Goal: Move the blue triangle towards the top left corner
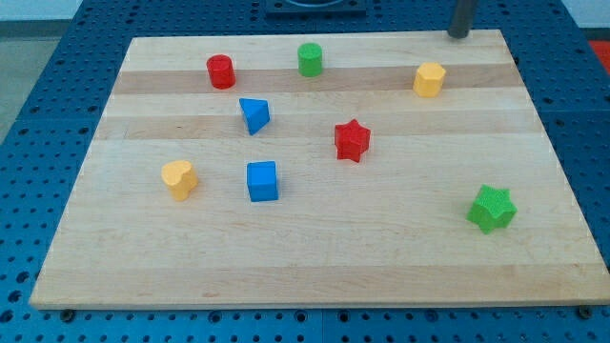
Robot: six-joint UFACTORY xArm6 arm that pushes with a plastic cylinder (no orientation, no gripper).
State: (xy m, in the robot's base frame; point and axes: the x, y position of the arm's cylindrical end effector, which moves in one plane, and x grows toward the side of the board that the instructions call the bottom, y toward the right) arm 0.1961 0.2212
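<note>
The small blue triangular block (254,115) is seen on the pale wooden board (315,257), at about 5 o'clock from the red cylindrical block (220,71) and 12 o'clock from the blue cube block (262,181). No pincer is fitted; the dark rod's tip (459,34) rests at the board's top edge, holding nothing, well apart at 2 o'clock from the triangle. The tip is best brought round to the triangle's 4 o'clock side, so that the push passes below the red cylinder.
</note>
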